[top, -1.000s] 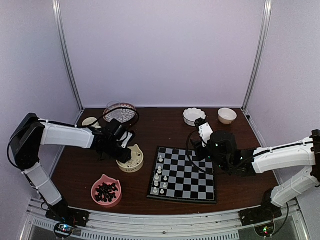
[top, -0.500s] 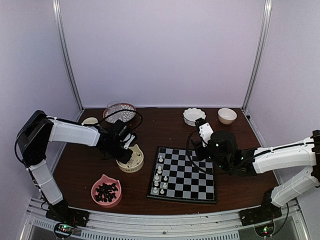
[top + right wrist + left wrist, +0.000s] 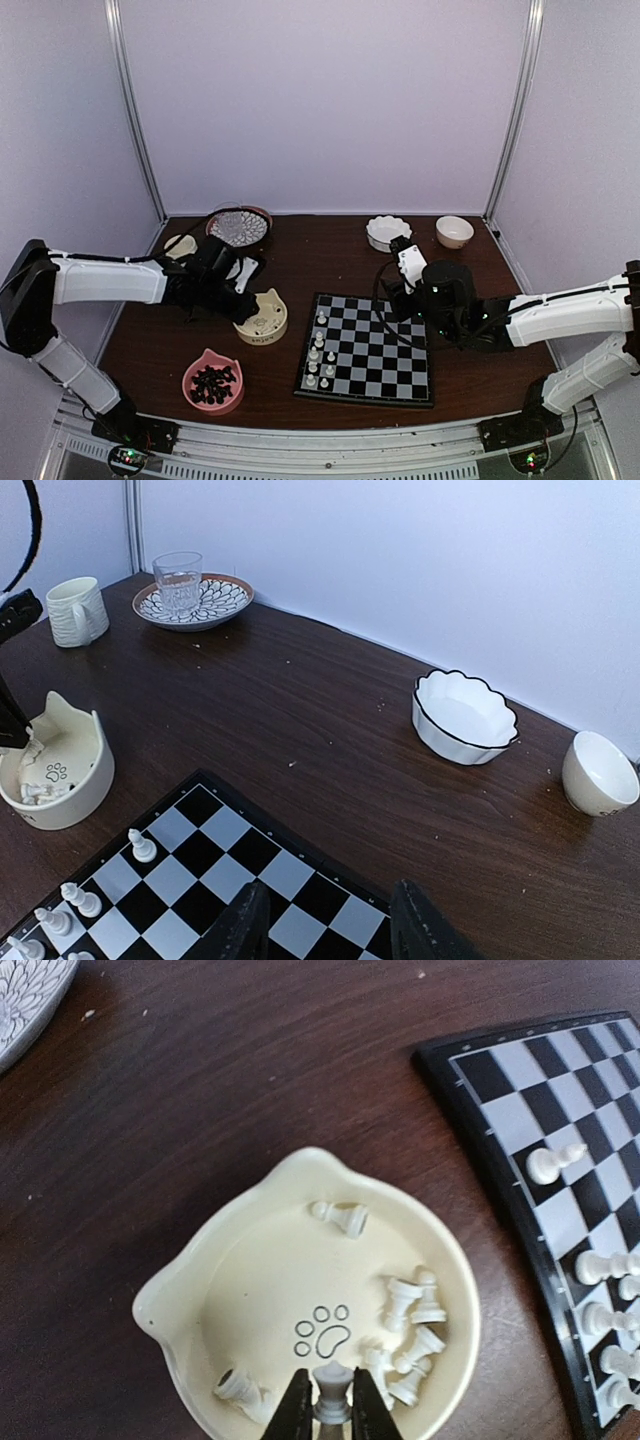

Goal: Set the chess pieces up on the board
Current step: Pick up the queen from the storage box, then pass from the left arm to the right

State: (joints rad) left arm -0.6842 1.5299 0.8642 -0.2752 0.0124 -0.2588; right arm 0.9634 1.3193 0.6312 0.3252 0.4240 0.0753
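The board [image 3: 370, 345] lies at the table's middle, with several white chess pieces [image 3: 317, 352] standing on its left columns; it also shows in the left wrist view [image 3: 560, 1120] and the right wrist view [image 3: 230, 880]. A cream cat-shaped bowl [image 3: 262, 318] left of the board holds several loose white pieces [image 3: 410, 1320]. My left gripper [image 3: 331, 1405] is above this bowl [image 3: 230, 1260], shut on a white chess piece [image 3: 332, 1390]. My right gripper [image 3: 330, 920] is open and empty above the board's far right edge.
A pink cat bowl [image 3: 212, 381] of black pieces sits at the front left. A patterned plate [image 3: 238, 226] with a glass [image 3: 179, 580] and a cream mug [image 3: 180, 245] stand at the back left. A scalloped white bowl [image 3: 387, 232] and a small bowl [image 3: 454, 231] stand at the back right.
My left arm has risen a little over the cream bowl, with a white piece between its fingers. The right arm has not moved.
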